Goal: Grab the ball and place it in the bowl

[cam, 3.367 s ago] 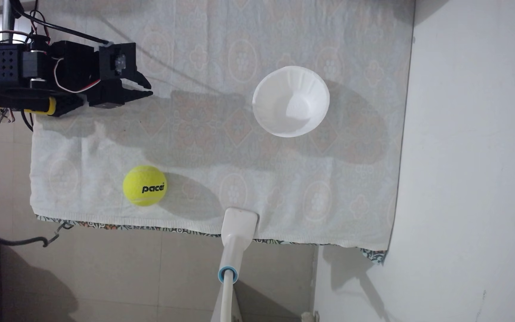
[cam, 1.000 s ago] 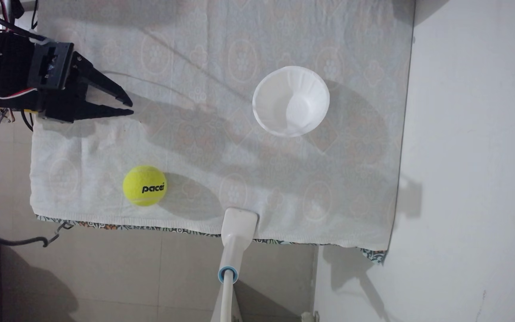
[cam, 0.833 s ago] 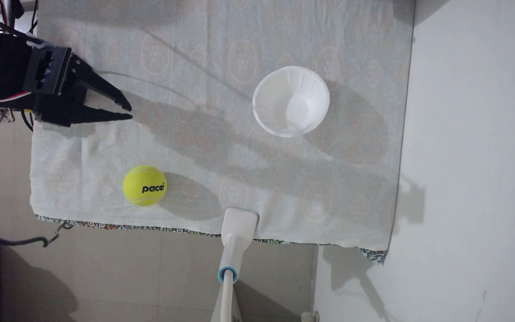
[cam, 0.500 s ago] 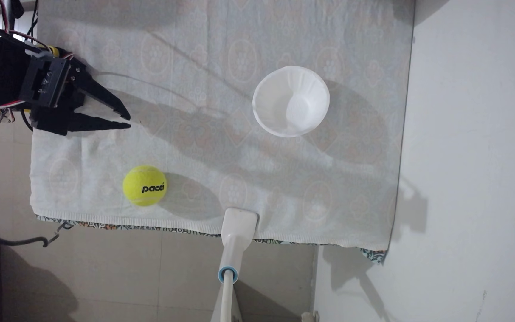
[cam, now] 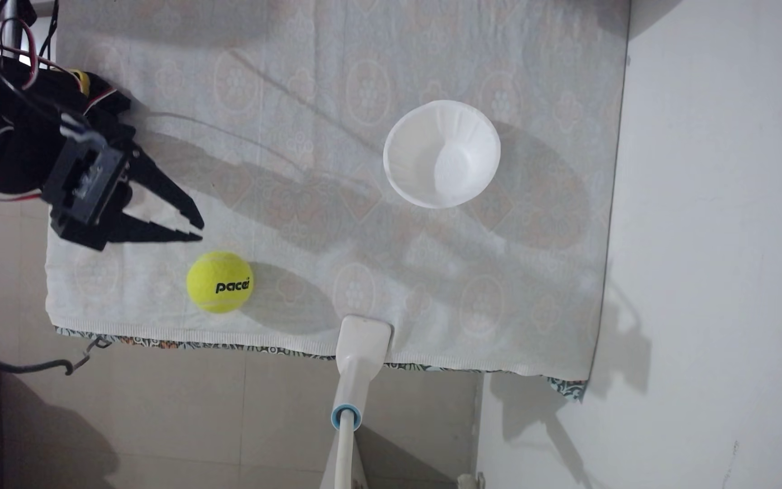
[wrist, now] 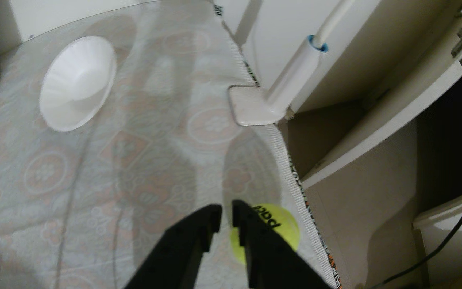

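In the fixed view the black arm reaches in from the upper left edge, angled down and to the right, and its end effector (cam: 198,229) hangs over the pale patterned cloth (cam: 285,94) that covers the counter, its two tapered fingers nearly together with only a narrow gap at the tips and nothing between them. The arm's rear links are cut off by the frame edge and tangled in red, white and black wires. The ball (cam: 220,282) lies on the cloth just below and slightly right of the fingertips, apart from them, near the cloth's lower hem. The bowl (cam: 442,153) stands upright and empty well to the right. A white flat-headed handle (cam: 363,341) rests on the lower hem. In the wrist view the end effector (wrist: 226,207) enters from the bottom edge, its fingers narrowly parted; the right finger hides part of the ball (wrist: 282,228), which lies just behind it near the cloth's edge. The picture is soft; the bowl (wrist: 78,83) lies far off at upper left.
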